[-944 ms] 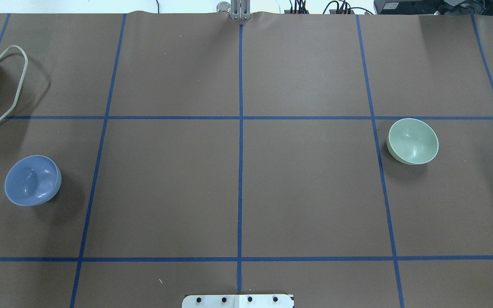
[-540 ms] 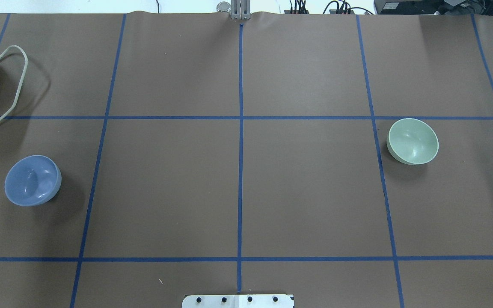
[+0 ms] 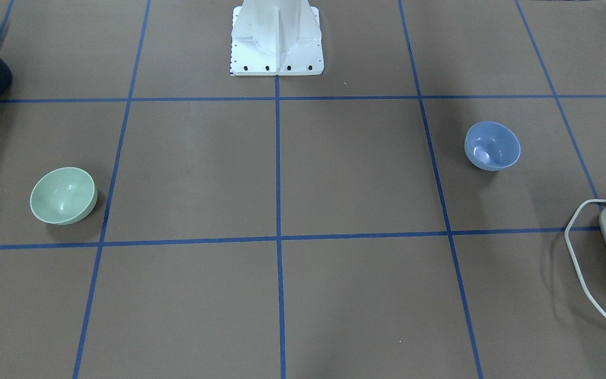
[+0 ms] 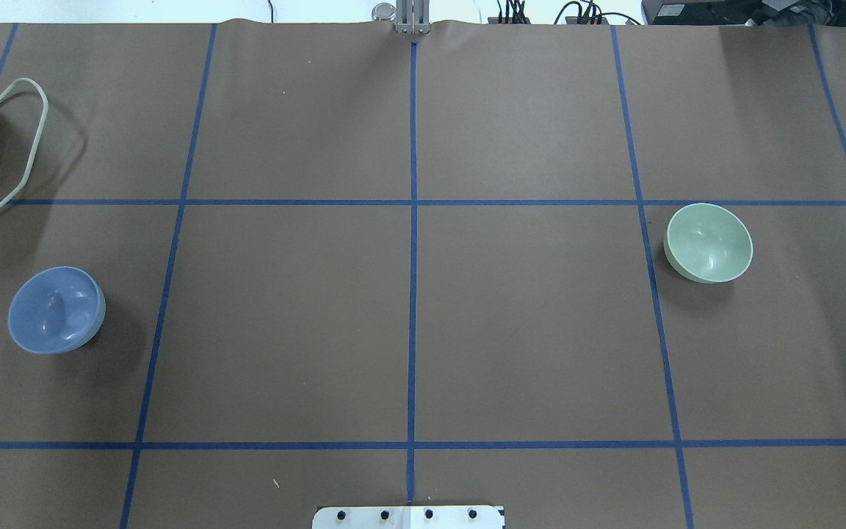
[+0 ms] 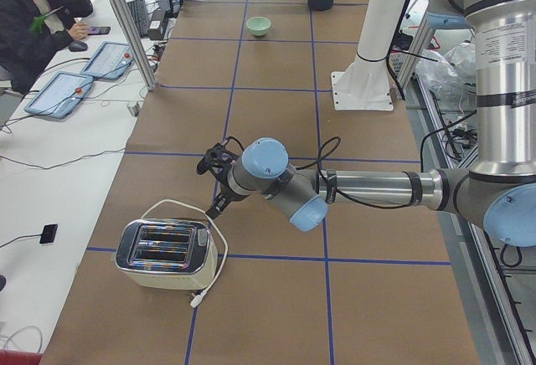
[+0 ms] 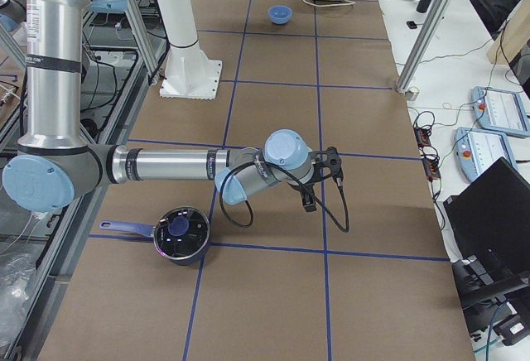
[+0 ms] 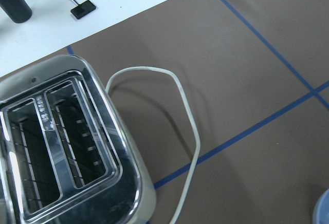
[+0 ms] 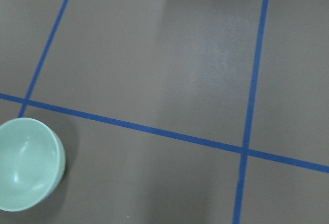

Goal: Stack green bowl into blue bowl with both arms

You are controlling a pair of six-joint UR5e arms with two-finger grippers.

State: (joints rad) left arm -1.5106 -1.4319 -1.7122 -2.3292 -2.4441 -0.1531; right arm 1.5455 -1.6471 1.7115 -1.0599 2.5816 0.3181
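Note:
The green bowl point(image 4: 708, 242) stands upright on the table's right half; it also shows in the front view point(image 3: 63, 195), far off in the left side view point(image 5: 259, 25) and at the lower left of the right wrist view point(image 8: 28, 162). The blue bowl point(image 4: 56, 309) stands upright on the left half, also in the front view point(image 3: 492, 146) and the right side view point(image 6: 281, 14). The left gripper point(image 5: 214, 186) hovers near the toaster. The right gripper point(image 6: 319, 180) hovers over the table. Both show only in side views; both are open.
A toaster point(image 5: 165, 254) with a white cord point(image 7: 185, 111) stands at the table's left end, near the blue bowl. A dark pot with a lid point(image 6: 180, 233) stands at the right end. The white robot base point(image 3: 276, 37) stands at the middle of the near edge. An operator point(image 5: 38, 13) sits beside the table.

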